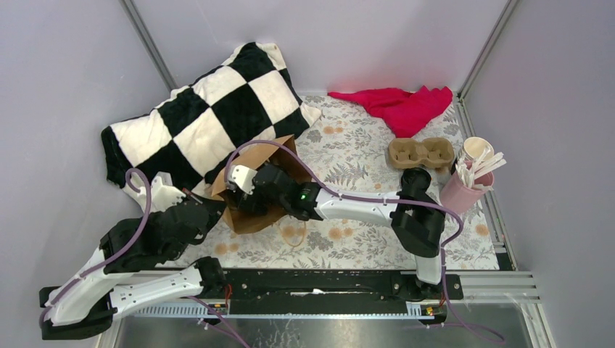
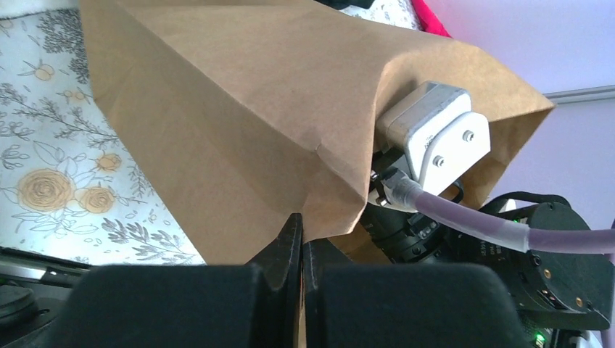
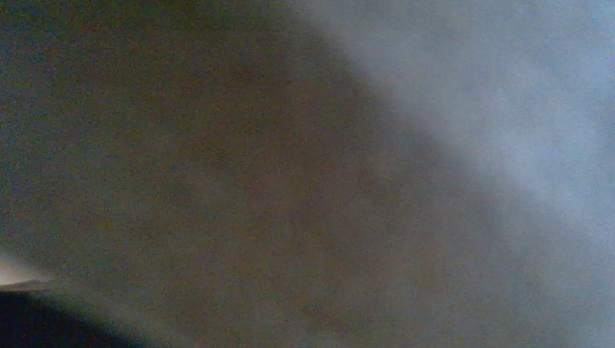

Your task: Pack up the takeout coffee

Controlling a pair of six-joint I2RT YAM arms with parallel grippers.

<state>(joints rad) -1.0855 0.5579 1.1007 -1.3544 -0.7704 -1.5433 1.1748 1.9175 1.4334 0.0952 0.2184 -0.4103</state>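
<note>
Left end effector [image 2: 301, 225] is pressed together on the near lip of the brown paper bag [image 2: 239, 109] - a fold of paper is pinched between its fingers. The bag sits left of the middle of the table [image 1: 348, 239], upright with its mouth open at the top. The right arm [image 1: 362, 209] reaches across from the right edge, and its wrist [image 1: 272, 190] is plunged into that mouth. The right end effector is buried inside. Its own camera gives only dark blur, so I can't tell whether it is spread free or wrapped round something. The takeout coffee - I can't make it out from here, because the bag's inside is hidden.

A checkered pillow [image 1: 210, 116] fills the far left corner. A red cloth [image 1: 402, 107] lies at the far edge toward the right. By the right edge are a cardboard cup carrier [image 1: 420, 154], a white paper cup [image 1: 477, 150] and a pink cup of stirrers [image 1: 464, 190].
</note>
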